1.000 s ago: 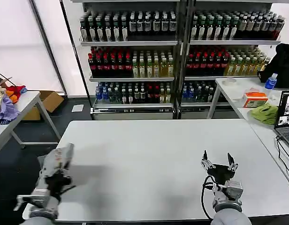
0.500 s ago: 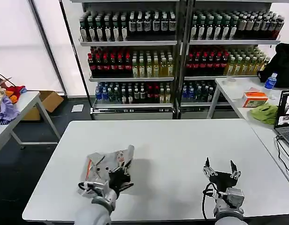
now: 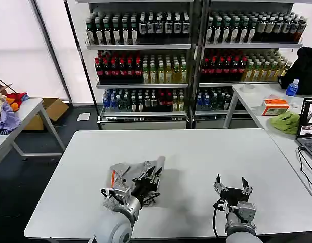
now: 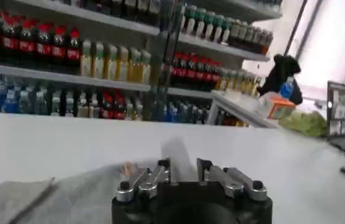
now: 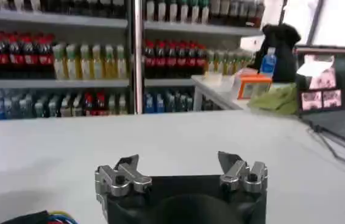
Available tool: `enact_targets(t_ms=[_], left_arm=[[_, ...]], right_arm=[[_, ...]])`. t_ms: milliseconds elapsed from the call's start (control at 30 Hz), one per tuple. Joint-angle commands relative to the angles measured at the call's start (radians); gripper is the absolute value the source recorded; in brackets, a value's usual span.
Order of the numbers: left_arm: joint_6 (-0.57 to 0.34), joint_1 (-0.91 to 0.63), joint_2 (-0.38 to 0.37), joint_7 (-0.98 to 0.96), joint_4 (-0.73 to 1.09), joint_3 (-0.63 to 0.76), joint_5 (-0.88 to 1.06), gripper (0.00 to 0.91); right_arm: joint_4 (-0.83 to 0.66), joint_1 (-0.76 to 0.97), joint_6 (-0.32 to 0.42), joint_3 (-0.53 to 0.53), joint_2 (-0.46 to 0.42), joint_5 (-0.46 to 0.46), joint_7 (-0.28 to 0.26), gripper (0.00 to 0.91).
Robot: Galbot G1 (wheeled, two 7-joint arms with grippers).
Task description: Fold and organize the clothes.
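A light grey shirt (image 3: 126,171) with an orange stripe is bunched up over the near left part of the white table (image 3: 196,152). My left gripper (image 3: 149,177) is open at a fold of it. In the left wrist view a strip of the grey shirt (image 4: 69,196) rises between the narrow fingers of the left gripper (image 4: 184,171). I cannot tell whether the bundle rests on the tabletop. My right gripper (image 3: 230,186) stands open above the near right part of the table, and the right wrist view shows nothing between the spread fingers of that right gripper (image 5: 178,164).
Shelves of bottles (image 3: 186,61) stand behind the table. A side table on the right holds a lime-green cloth (image 3: 286,122), an orange box (image 3: 275,107) and a laptop (image 3: 309,126). Coloured fabrics (image 3: 6,111) lie on a table at the left, near a cardboard box (image 3: 53,109).
My left arm has swung from beyond the table's left edge rightwards over the table, carrying the grey shirt. The right gripper has shifted slightly toward the near edge, still open.
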Motion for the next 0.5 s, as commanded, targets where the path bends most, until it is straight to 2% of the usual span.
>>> enact_targets(t_ms=[33, 67, 233, 333, 500], left_arm=[[-0.019, 0.004, 0.023, -0.028, -0.062, -0.097, -0.117, 0.907], [-0.019, 0.011, 0.027, -0.037, -0.073, -0.126, -0.130, 0.907], [-0.032, 0.045, 0.037, -0.094, -0.089, -0.236, -0.086, 0.907], [-0.040, 0.093, 0.043, -0.097, -0.103, -0.278, -0.012, 0.907], [-0.040, 0.142, 0.038, -0.107, -0.121, -0.339, -0.006, 0.907]], right_arm=[[-0.051, 0.109, -0.074, -0.091, -0.027, 0.206, 0.045, 0.907], [-0.051, 0.123, -0.074, -0.105, -0.026, 0.251, 0.055, 0.907], [-0.069, 0.200, -0.073, -0.181, -0.011, 0.367, 0.081, 0.907], [-0.090, 0.223, -0.073, -0.230, -0.007, 0.389, 0.075, 0.907], [-0.152, 0.252, -0.072, -0.292, 0.023, 0.382, 0.086, 0.907]])
